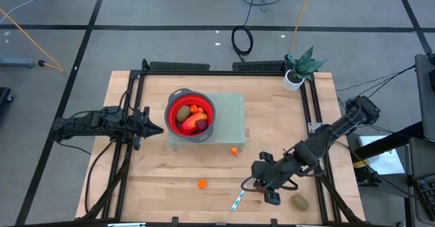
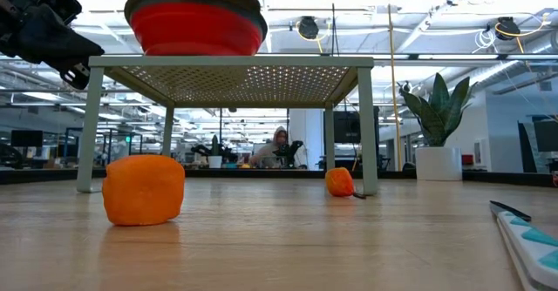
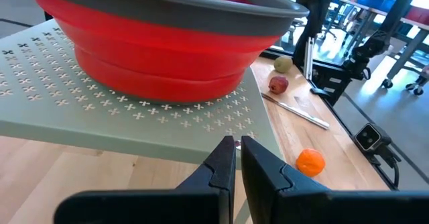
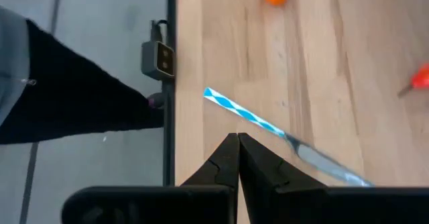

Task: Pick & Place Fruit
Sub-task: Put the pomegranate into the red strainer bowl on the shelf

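Note:
The red bowl [image 1: 190, 115] stands on a pale green perforated stand [image 1: 228, 121] and holds several fruit, red and orange [image 1: 194, 120]. On the table lie an orange fruit [image 1: 202, 183], a second orange one [image 1: 234, 151], an olive one [image 1: 300, 202] and a dark red one [image 3: 278, 84]. My right gripper [image 1: 247, 183] is shut and holds nothing. It hangs over the table just short of the blue-handled knife [image 4: 231, 106]. My left gripper [image 3: 237, 143], shut and holding nothing, waits level just left of the stand.
A potted plant [image 1: 299, 67] stands at the table's far right corner. The knife [image 1: 238, 200] lies near the table's near edge, its striped handle toward that edge. Dark frame rails [image 1: 314, 111] run along both sides of the table.

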### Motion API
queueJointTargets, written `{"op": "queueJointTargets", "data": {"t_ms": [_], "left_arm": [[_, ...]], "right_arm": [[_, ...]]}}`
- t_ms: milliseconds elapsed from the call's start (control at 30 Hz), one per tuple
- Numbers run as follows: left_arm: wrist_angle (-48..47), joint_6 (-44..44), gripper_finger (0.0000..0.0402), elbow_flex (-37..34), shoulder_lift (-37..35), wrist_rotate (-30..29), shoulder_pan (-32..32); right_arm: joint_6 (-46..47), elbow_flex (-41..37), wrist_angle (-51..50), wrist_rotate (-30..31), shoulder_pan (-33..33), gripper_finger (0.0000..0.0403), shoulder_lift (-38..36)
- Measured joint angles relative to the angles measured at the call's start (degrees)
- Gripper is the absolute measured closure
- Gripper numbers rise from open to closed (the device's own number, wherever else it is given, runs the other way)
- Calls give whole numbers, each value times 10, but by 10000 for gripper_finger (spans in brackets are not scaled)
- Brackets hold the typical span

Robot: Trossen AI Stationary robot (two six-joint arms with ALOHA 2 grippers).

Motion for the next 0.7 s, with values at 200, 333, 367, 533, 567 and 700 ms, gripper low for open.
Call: {"op": "queueJointTargets", "data": {"t_ms": [200, 333, 367, 533, 567, 700], "left_arm": [[0, 0, 378, 0, 0, 0, 0], [0, 0, 378, 0, 0, 0, 0], [0, 0, 378, 0, 0, 0, 0], [-1, 1, 378, 0, 0, 0, 0], [-1, 1, 378, 0, 0, 0, 0], [-1, 3, 378, 0, 0, 0, 0]], "right_arm": [[56, 0, -24, 43, 29, 402, 0], [63, 0, -30, 59, 35, 403, 0], [63, 0, -30, 60, 35, 403, 0], [65, 0, -41, 57, 31, 403, 0], [67, 0, -49, 57, 31, 403, 0], [90, 0, -87, 56, 26, 396, 0]]}}
